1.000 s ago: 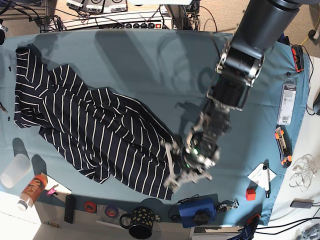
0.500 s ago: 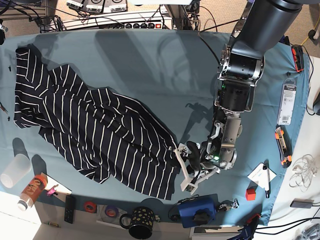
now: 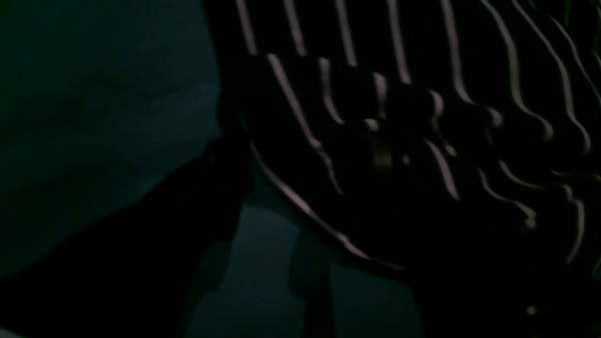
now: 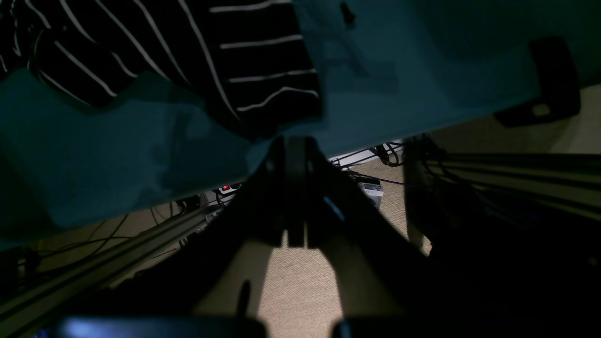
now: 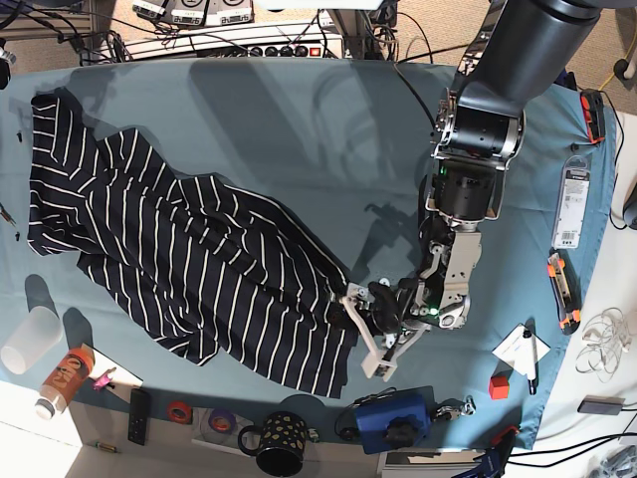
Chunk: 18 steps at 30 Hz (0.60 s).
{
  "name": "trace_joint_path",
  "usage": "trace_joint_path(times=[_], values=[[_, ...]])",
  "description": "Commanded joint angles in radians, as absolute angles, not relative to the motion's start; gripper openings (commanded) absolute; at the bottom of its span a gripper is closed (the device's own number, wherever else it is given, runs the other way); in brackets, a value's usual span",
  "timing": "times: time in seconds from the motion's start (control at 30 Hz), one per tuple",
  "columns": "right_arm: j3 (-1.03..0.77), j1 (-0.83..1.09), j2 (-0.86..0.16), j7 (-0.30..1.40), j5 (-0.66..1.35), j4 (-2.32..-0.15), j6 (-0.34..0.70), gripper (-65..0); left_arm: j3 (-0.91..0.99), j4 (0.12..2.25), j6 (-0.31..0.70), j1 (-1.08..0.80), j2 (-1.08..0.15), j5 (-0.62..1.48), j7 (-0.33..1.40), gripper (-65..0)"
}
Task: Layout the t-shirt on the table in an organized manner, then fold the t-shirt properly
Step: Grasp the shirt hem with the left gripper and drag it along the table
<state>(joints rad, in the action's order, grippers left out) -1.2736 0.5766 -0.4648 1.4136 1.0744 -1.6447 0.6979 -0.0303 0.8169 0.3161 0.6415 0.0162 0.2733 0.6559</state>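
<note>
Base view: the t-shirt (image 5: pixel 189 269) lies crumpled and slanting across the table (image 5: pixel 328 139), from the far corner on this view's left down to the near edge at centre. The left gripper (image 5: pixel 364 333) sits low at the shirt's near corner, jaws spread apart, fingertips at the hem; whether cloth lies between them I cannot tell. A dark mug (image 5: pixel 277 443), a plastic cup (image 5: pixel 30 339) and a blue device (image 5: pixel 395 419) line the near edge.

Left wrist view: very dark. Striped fabric (image 3: pixel 422 117) fills the upper right, rumpled, its hem crossing the teal cloth (image 3: pixel 94 117).

Right wrist view: the right gripper (image 4: pixel 296 188) has its jaws pressed together, empty, hanging off the table edge over beige carpet (image 4: pixel 291 291). A striped shirt corner (image 4: pixel 263 70) lies just above it.
</note>
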Motion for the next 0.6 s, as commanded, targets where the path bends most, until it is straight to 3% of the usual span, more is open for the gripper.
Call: trace_joint_path(times=[0.0, 0.33, 0.43, 0.57], values=[[-1.285, 0.585, -0.49, 1.396, 1.088, -1.659, 0.698, -65.0, -0.028, 0.831, 0.309, 0.676, 0.02, 0.285, 0.635, -36.9], [-1.285, 0.584, -0.49, 1.396, 1.105, -1.659, 0.698, -65.0, -0.028, 0.831, 0.348, 0.676, 0.054, 0.285, 0.635, -65.0], [-1.285, 0.584, -0.49, 1.396, 1.126, -1.66, 0.698, -65.0, -0.028, 0.831, 0.355, 0.676, 0.063, 0.284, 0.634, -61.8], [-1.285, 0.585, -0.49, 1.396, 1.126, -1.659, 0.698, -65.0, -0.028, 0.831, 0.356, 0.678, 0.063, 0.25, 0.627, -37.9]])
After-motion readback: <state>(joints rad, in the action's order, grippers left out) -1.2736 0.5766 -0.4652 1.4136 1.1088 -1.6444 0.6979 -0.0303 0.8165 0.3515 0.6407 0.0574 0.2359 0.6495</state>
